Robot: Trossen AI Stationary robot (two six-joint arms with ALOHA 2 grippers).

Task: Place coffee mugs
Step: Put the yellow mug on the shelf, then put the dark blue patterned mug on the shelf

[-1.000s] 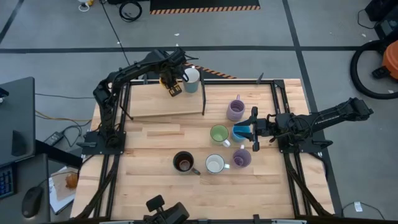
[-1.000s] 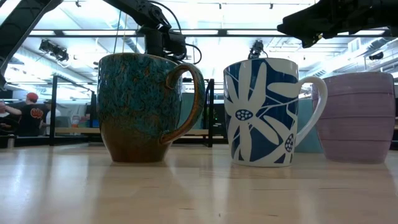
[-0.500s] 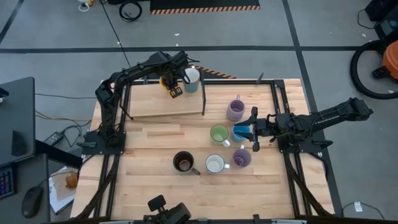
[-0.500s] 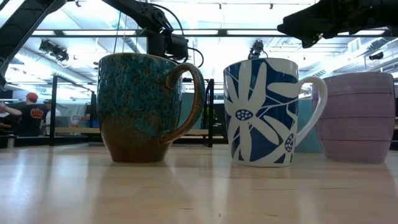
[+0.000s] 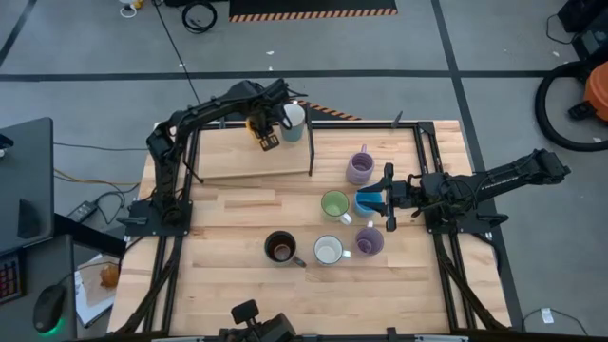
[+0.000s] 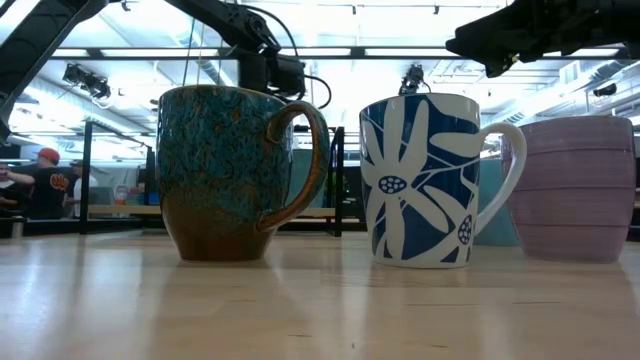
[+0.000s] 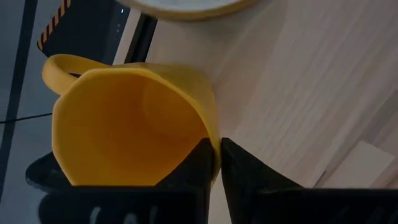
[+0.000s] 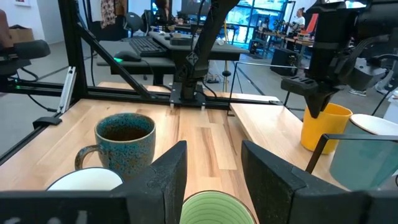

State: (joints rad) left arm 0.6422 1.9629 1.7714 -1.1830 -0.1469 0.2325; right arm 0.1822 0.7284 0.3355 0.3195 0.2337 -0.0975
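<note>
1. Looking down in the high view, the left gripper [image 5: 263, 131] is at upper centre, clamped on the orange mug [image 5: 255, 123] on the raised board [image 5: 237, 161], just beside a light teal mug [image 5: 293, 116] and the board's far edge. Six mugs cluster at centre right. The right gripper [image 5: 380, 200] is spread at the blue mug [image 5: 367, 202]. The left table [image 5: 228, 218] is bare.
2. Low view: the brown mug [image 6: 235, 175], flowered mug [image 6: 420, 180] and lavender mug [image 6: 575, 190] stand upright, apart.
3. Left wrist view: the fingers pinch the orange mug's wall.
4. Right wrist view: the fingers stand apart with the green mug [image 8: 217, 208] beyond them.

Most placing seems undone.
</note>
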